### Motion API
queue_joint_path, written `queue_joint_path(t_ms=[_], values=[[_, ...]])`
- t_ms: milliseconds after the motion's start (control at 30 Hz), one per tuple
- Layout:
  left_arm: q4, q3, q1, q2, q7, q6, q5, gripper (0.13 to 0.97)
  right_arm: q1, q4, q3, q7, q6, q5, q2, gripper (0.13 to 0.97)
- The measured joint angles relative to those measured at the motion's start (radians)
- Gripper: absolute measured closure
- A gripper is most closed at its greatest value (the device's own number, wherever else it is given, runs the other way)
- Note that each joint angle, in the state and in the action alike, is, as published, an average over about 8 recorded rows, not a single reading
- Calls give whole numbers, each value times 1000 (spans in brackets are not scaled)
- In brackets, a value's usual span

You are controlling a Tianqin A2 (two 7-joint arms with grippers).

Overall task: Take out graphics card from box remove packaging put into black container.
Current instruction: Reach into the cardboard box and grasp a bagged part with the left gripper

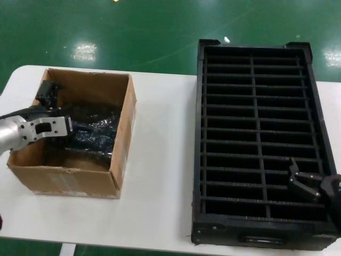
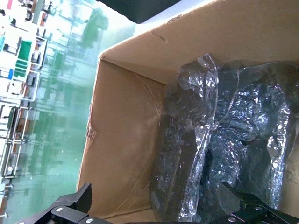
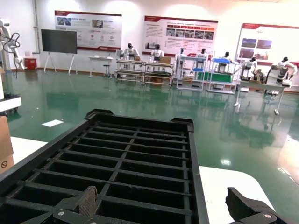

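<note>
The brown cardboard box (image 1: 106, 176) stands on the left of the table. Inside it lie shiny dark crinkly bundles, graphics cards in their antistatic packaging (image 1: 96, 130). My left gripper (image 1: 48, 95) is open over the middle of the box's left side. In the left wrist view the wrapped cards (image 2: 187, 154) lie between its spread fingertips (image 2: 81, 198), against the box's inner wall (image 2: 126, 140). The black container (image 1: 256, 69) fills the right side. My right gripper (image 1: 303, 181) is open and empty above the container's near right slots (image 3: 140, 163).
The white table (image 1: 160, 160) has a bare strip between the box and the container. Beyond the table's far edge is green floor (image 1: 133, 32). The right wrist view shows a hall with workbenches (image 3: 177, 70) far behind the container.
</note>
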Motion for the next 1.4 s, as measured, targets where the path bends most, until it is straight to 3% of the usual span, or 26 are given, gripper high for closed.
queue_joint_path(t_ms=[167, 433, 567, 867, 1133, 1400], values=[[5, -5, 6, 14, 18, -20, -5, 164, 0, 0, 0, 0, 0, 0, 0, 129], [8, -15, 16, 27, 72, -44, -13, 258, 0, 0, 0, 0, 0, 0, 0, 129], [8, -21, 18, 31, 96, -51, -20, 258, 0, 0, 0, 0, 0, 0, 0, 129], [11, -4, 24, 42, 85, -67, -2, 418, 0, 0, 0, 0, 0, 0, 0, 129], [13, 12, 31, 50, 66, -87, 14, 634, 0, 0, 0, 0, 0, 0, 0, 129], [14, 22, 35, 50, 50, -98, 25, 787, 0, 0, 0, 0, 0, 0, 0, 129]])
